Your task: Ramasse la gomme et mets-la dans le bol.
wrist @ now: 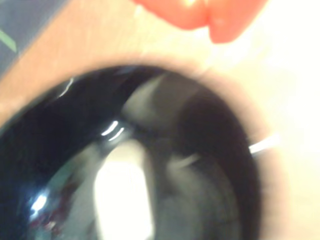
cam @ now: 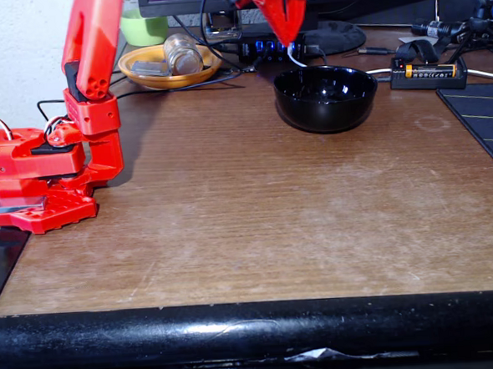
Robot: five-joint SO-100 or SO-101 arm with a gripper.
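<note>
Hovering above the black bowl [cam: 326, 98], my gripper [cam: 288, 38] points down toward its rear rim, red fingers tapering to a tip in the fixed view. In the wrist view the two fingertips [wrist: 207, 17] sit pressed together at the top edge with nothing between them, so I judge the hand closed and empty, though the picture is blurred. Below them, the eraser [wrist: 123, 200] shows as a pale rounded block lying on the glossy inside of the bowl, toward its lower left in that view; the fixed view cannot see it past the rim. I judge the drop done.

What remains is leaving cleanly: I should lift straight up before swinging away, keeping the fingertips clear of the rim so the bowl does not slide on the wooden table [cam: 257, 226]. A white cable [cam: 296, 61] hangs just behind the bowl and a battery charger [cam: 428, 74] lies near its right side, so retreating toward my base [cam: 37, 176] seems safest.
</note>
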